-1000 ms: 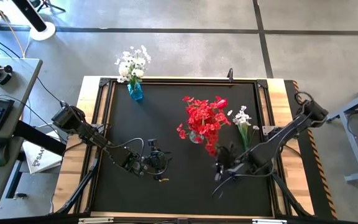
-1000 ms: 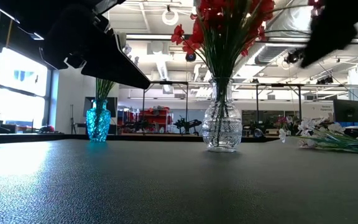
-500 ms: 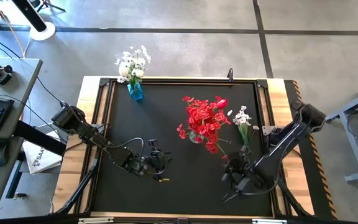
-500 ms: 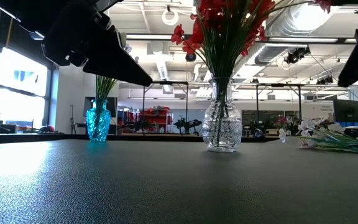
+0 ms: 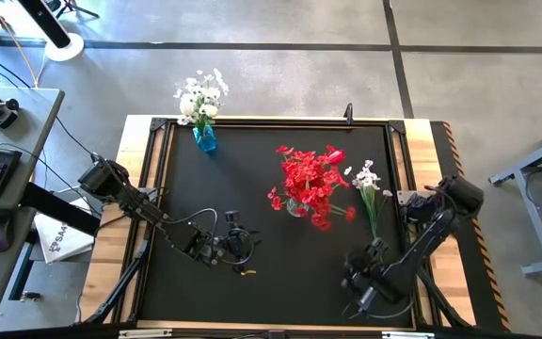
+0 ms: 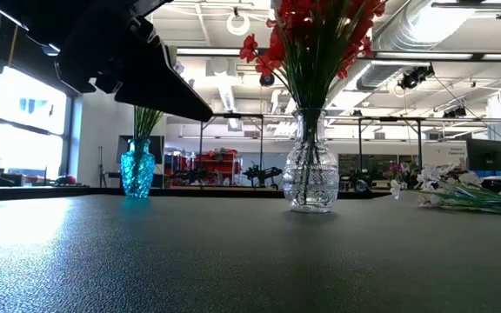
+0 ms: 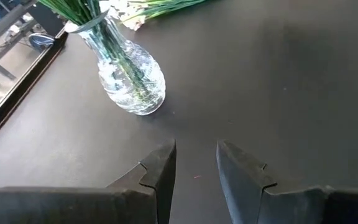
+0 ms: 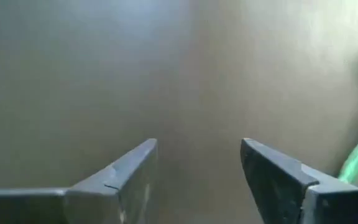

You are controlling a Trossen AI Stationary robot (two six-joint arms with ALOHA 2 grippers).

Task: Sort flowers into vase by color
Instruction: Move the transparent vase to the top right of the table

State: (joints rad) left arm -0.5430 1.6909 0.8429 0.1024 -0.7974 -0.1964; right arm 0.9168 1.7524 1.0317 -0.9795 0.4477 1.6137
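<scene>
Tabletop (image 5: pixel 252 179): black mat.
White sprig (image 5: pixel 369 188): beyond right hand (image 5: pixel 363 294); light, floppy, grip the stem.
Hands: right wide, empty; left (image 5: pixel 236 247) narrow, empty.

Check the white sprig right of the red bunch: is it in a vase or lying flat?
Lying flat. The white sprig lies on the table beside the clear vase, in no vase.

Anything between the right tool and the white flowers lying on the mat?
Nothing visible. The right tool, open and empty, hangs over bare mat near the front edge; the white flowers lie farther back, beside the red bouquet's clear vase.
</scene>
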